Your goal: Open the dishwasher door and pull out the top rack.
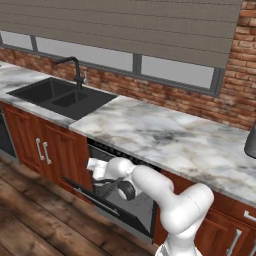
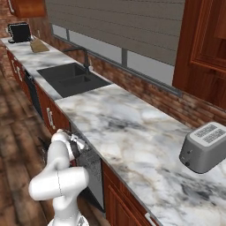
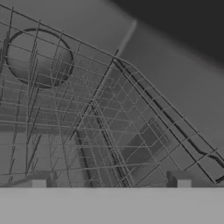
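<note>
Dishwasher door (image 1: 107, 202), one black panel, let down and open below the marble counter (image 1: 170, 137), just right of the sink's cabinet. Top rack (image 3: 109, 127), one grey wire grid, close in front of the hand and inside the grey tub, slanting across the hand view (tilt is the camera's). Gripper (image 3: 111, 181) spread wide, two grey fingertips (image 3: 39, 180) well apart at the bottom edge of that view, nothing between them; touching the wires or not, cannot tell. Hand at the dishwasher's mouth, white arm bent low toward it from the base.

One black double sink (image 1: 60, 95) set in the counter to the left, one black tap (image 1: 75, 70) behind it. Two silver handles (image 1: 43, 150) on the wooden doors under the sink. One grey toaster (image 2: 204, 148) on the counter to the right, a black boxy appliance far off at the counter's end.
</note>
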You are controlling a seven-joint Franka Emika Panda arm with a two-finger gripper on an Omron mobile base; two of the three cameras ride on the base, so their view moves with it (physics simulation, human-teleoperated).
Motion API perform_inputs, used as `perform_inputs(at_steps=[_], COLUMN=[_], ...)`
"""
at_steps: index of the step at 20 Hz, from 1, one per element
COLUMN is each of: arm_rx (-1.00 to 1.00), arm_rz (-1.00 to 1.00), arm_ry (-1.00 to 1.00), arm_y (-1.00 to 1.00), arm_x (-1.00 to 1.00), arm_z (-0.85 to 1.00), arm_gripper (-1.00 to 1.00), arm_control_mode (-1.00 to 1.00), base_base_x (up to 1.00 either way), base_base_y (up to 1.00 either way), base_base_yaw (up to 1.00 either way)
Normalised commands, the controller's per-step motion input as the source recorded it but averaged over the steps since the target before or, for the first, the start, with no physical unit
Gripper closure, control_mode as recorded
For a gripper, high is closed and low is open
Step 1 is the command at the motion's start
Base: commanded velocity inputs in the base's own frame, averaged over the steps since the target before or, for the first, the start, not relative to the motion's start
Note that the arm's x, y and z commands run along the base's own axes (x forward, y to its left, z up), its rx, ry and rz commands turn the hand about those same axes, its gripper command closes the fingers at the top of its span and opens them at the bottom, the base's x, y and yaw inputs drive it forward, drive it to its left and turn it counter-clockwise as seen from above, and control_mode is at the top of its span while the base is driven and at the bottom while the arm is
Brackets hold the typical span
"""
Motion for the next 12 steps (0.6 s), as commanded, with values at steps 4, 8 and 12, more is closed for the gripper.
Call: perform_inputs(at_steps=[4, 8, 12], arm_rx=[0.24, 0.22, 0.22], arm_rz=[0.25, 0.23, 0.21], arm_ry=[0.13, 0.1, 0.06], arm_y=[0.03, 0.04, 0.0], arm_x=[-0.89, -0.82, -0.66], arm_z=[-0.31, -0.2, -0.07], arm_gripper=[-1.0, -1.0, -1.0], arm_control_mode=[-1.0, -1.0, -1.0], base_base_x=[0.0, 0.0, 0.0], base_base_y=[0.0, 0.0, 0.0], base_base_yaw=[0.0, 0.0, 0.0])
